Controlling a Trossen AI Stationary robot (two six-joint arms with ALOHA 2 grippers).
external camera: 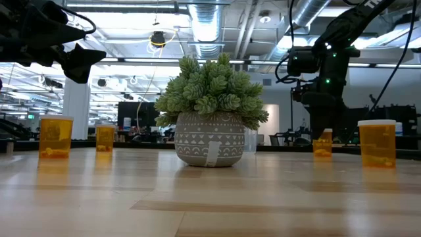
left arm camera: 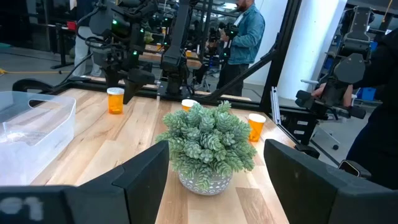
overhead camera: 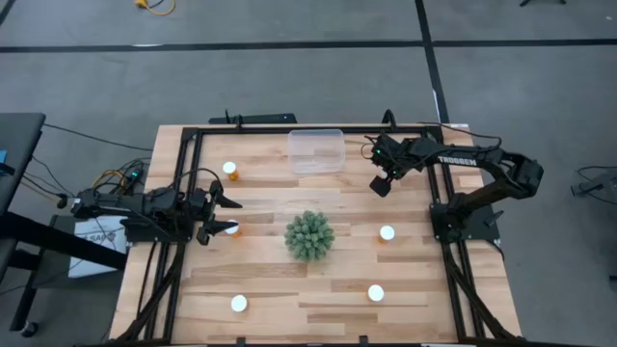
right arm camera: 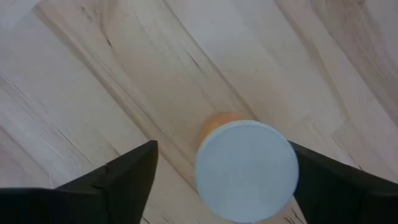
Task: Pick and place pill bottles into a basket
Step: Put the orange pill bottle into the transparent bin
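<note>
Orange translucent pill bottles with round white caps are standing scattered on the pale wooden table [overhead camera: 289, 280], and I am reading it from the left.

The left gripper [overhead camera: 224, 216] is held high over the table's left side with its two dark fingers [left arm camera: 146, 177] spread apart and nothing between them. One capped bottle [overhead camera: 230, 229] is sitting well below its nearer fingertip, and this arm is pointing level, not lined up for that one. Two more are waiting on this side, the far-left bottle [overhead camera: 229, 170] and the near-left bottle [overhead camera: 239, 304].

In the middle, the shallow clear plastic basket [overhead camera: 316, 164] is lying at the far edge. No bottle is showing in it, so I reckon the job is barely begun. The spiky green plant in its grey patterned pot [overhead camera: 309, 236] is occupying the centre, an obstacle for any carry across.

The right gripper [overhead camera: 383, 183] is pointing straight down, just right of the basket. Its fingers are straddling the sixth bottle [right arm camera: 245, 171], apart and not clamped, placed for a top grasp. Two right-side bottles, one [overhead camera: 388, 232] and another [overhead camera: 376, 293], are standing nearer me.
</note>
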